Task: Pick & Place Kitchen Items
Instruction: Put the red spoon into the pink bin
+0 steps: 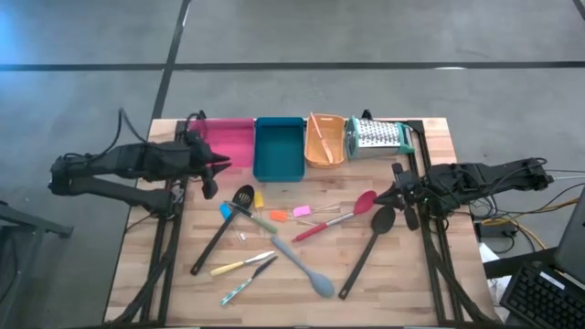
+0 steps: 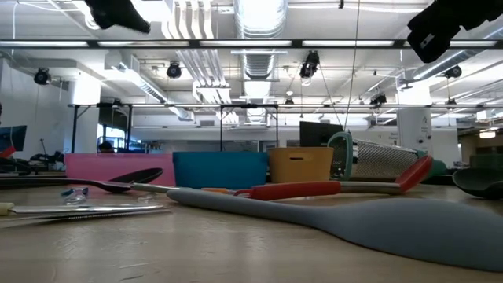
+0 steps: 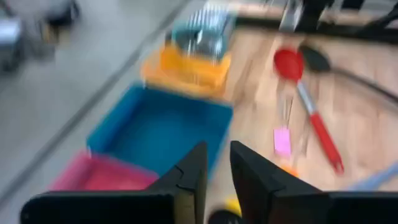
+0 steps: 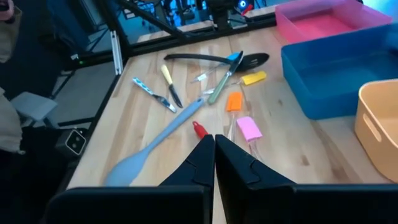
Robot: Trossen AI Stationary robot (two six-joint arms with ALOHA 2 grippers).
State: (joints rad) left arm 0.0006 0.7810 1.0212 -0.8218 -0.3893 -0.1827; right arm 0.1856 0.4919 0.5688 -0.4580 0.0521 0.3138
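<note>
Left gripper: the left gripper (image 1: 222,164) hangs above the table's 10 o'clock area, just over the near edge of the pink tray (image 1: 228,139). Its fingers (image 3: 196,168) stand slightly apart with a narrow gap, holding nothing.

Right gripper: the right gripper (image 1: 395,194) hovers at about 3 o'clock, beside the heads of the red-headed spatula (image 1: 336,217) and one long black spoon (image 1: 367,249). Its fingers (image 4: 202,155) are pressed together, empty.

Trays: along the 12 o'clock edge sit the pink tray, a teal tray (image 1: 279,148) and an orange tray (image 1: 324,140), side by side. A thin stick-like item lies in the orange one; I cannot tell what it is.

Grater: a metal box grater (image 1: 377,136) lies on its side at 1 o'clock, next to the orange tray.

Utensils: all loose on the wood around the table's centre and toward 6 o'clock. The second long black spoon (image 1: 219,232) runs from centre toward 8 o'clock. The grey spoon (image 1: 300,265) lies at 6 o'clock, head nearest the front edge. The yellow-handled tool (image 1: 239,265) and a patterned blue one (image 1: 245,281) lie at 7 o'clock. Small orange (image 1: 278,216) and pink (image 1: 302,211) pieces rest near centre.
</note>
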